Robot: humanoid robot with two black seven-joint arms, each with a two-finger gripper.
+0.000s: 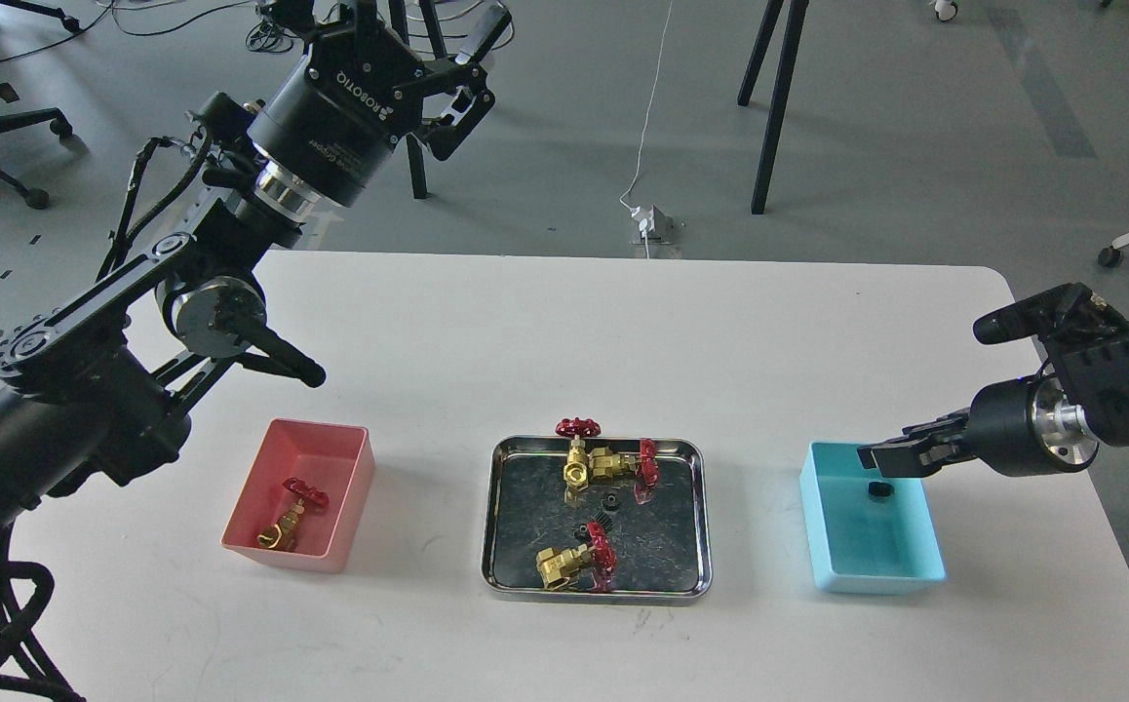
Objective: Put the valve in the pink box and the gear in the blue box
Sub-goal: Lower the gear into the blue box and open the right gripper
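Nearest us, in the steel tray [496,526], one valve [572,561] lies on its side with its brass body toward our left and its red handwheel toward our right; a gear [581,532] sits just behind it and another gear [609,503] a little farther in. Behind those, two more valves [603,458] crowd the tray's far edge, one standing with its wheel up.

Our right gripper [881,456] hovers over the far-right corner of the blue box [876,575], and a gear [878,489] lies on the box floor just below and in front of its jaws. We cannot tell whether those jaws are parted or closed; they look small and dark.

The pink box [272,546] already holds a valve [290,517], lying with its long axis running toward us.

Our left gripper [475,68] is raised far behind the table [564,322], jaws spread and empty. From it the tray lies below and well to its right. The right gripper is the nearer one to the tray, which lies off to its left, so we judge it better placed for the next gear.
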